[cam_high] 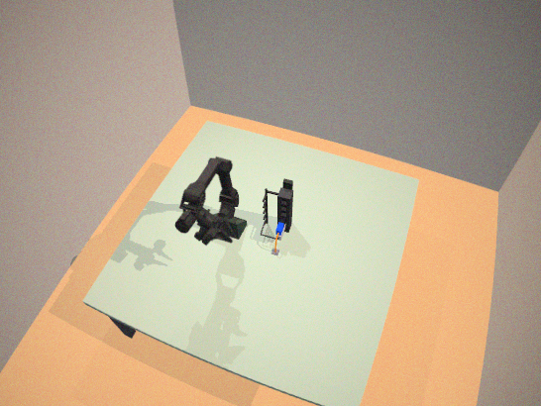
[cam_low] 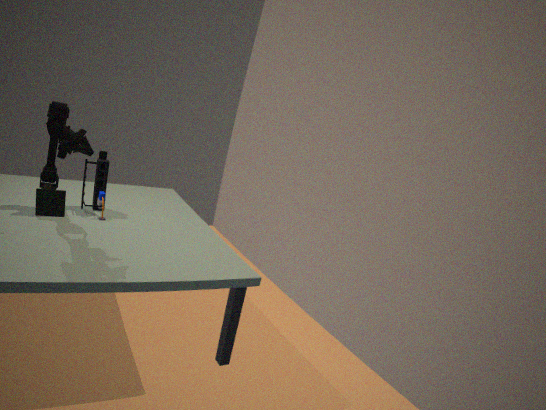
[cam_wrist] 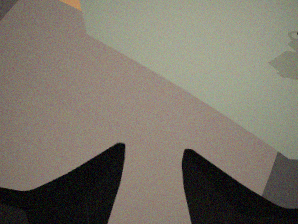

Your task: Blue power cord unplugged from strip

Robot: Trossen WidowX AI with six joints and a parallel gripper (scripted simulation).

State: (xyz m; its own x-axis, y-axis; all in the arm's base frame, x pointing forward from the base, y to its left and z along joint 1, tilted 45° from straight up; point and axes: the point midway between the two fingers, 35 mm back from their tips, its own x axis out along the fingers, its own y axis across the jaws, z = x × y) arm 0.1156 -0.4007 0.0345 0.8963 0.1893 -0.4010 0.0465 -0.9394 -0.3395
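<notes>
Gripper (cam_wrist: 153, 183) stood partly closed, holding nothing, apart from blue plug (cam_high: 279, 228) seated in upright power strip (cam_high: 285, 205).

Room and furniture around the workspace

A pale green tabletop (cam_high: 322, 307) stands on dark legs (cam_low: 229, 325) over an orange floor (cam_low: 310, 370), with plain grey walls (cam_low: 400, 175) meeting in a corner behind it.

One arm (cam_high: 208, 198) is standing on one table (cam_high: 347, 297). One power strip (cam_high: 285, 205) is holding one blue plug (cam_high: 279, 228). Two fingers are showing in the wrist view.
</notes>
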